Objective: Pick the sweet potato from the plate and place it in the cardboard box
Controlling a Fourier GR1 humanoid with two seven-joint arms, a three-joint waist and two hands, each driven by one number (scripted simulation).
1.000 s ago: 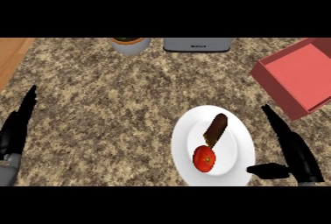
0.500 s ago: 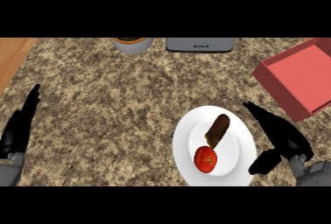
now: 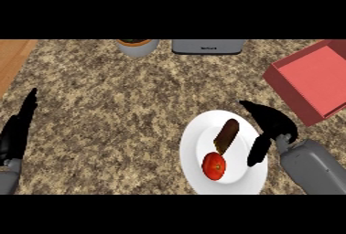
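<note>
A brown sweet potato [image 3: 226, 135] lies tilted on the white plate [image 3: 196, 153], just above a red tomato [image 3: 215, 166]. My right hand [image 3: 270, 125] hovers over the plate's right rim, fingers relaxed and spread, thumb hanging down beside the potato without touching it. The red-pink cardboard box [image 3: 317, 82] sits open at the upper right, beyond that hand. My left hand [image 3: 19, 132] rests open at the far left edge, fingers pointing up.
A grey pot with an orange rim and dark contents [image 3: 137, 45] and a grey appliance [image 3: 208, 45] stand along the counter's back edge. A wooden strip [image 3: 12, 57] runs down the upper left. Speckled countertop [image 3: 115, 109] spreads between the left hand and the plate.
My right hand has swung left and up from beside the plate to over its right rim, closing in on the sweet potato. The left hand, potato and tomato have stayed put.
</note>
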